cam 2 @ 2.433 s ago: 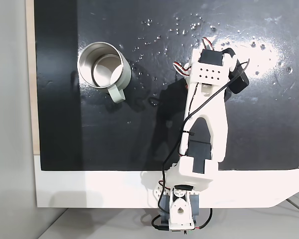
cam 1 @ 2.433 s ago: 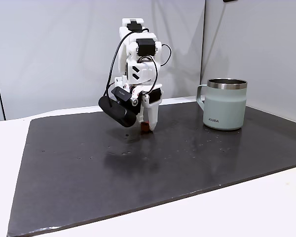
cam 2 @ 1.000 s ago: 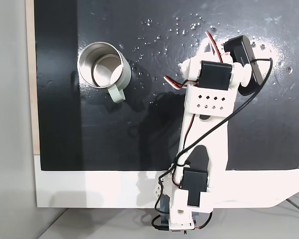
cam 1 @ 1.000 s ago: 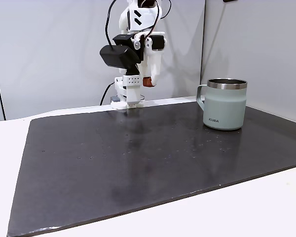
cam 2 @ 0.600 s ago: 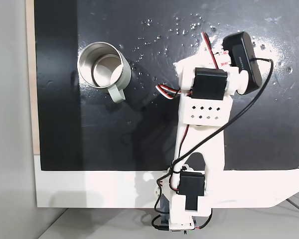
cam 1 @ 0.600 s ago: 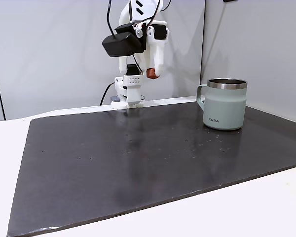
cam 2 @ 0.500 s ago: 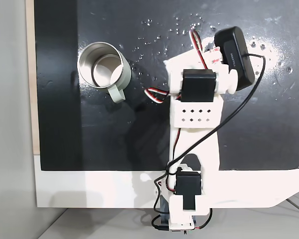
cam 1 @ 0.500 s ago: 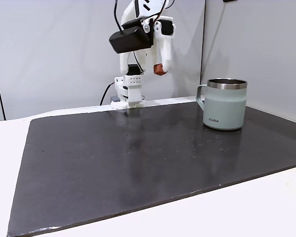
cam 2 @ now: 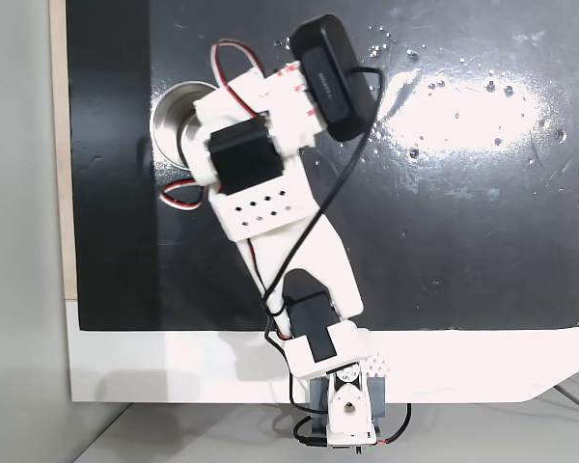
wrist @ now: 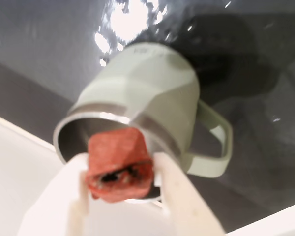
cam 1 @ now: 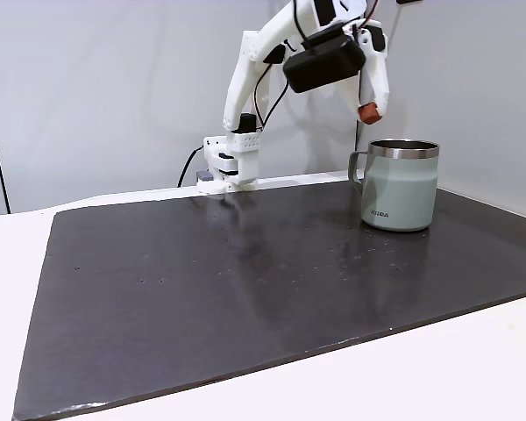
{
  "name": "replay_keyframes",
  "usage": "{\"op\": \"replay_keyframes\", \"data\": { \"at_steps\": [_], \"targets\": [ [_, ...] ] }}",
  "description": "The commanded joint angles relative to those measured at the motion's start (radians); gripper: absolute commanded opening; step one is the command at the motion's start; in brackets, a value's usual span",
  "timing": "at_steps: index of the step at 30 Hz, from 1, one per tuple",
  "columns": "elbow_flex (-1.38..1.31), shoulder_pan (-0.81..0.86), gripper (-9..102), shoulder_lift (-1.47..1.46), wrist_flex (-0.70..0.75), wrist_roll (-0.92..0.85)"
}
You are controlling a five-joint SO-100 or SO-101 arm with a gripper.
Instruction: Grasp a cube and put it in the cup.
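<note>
While my arm reaches out high over the dark mat on the desk, its hand is clenched on the cube, a small rust-red block pinched between two white fingers. In a fixed view from the side, the cube hangs in the air just above and left of the steel rim of the cup (a pale grey-green mug). In the wrist view, the cube overlaps the cup's open mouth.
</note>
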Motion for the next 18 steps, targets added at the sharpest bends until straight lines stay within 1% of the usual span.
{"op": "replay_keyframes", "data": {
  "at_steps": [1,7,13,14,16,18],
  "targets": [
    [-0.101,-0.094,3,-0.031,0.006,0.011],
    [-0.126,-0.204,3,-0.095,0.006,-0.002],
    [-0.124,-0.207,3,-0.100,0.006,-0.006],
    [-0.123,-0.201,5,-0.100,0.006,-0.006],
    [-0.120,-0.192,15,-0.091,0.006,0.002],
    [-0.118,-0.181,20,-0.077,0.006,0.012]
  ]
}}
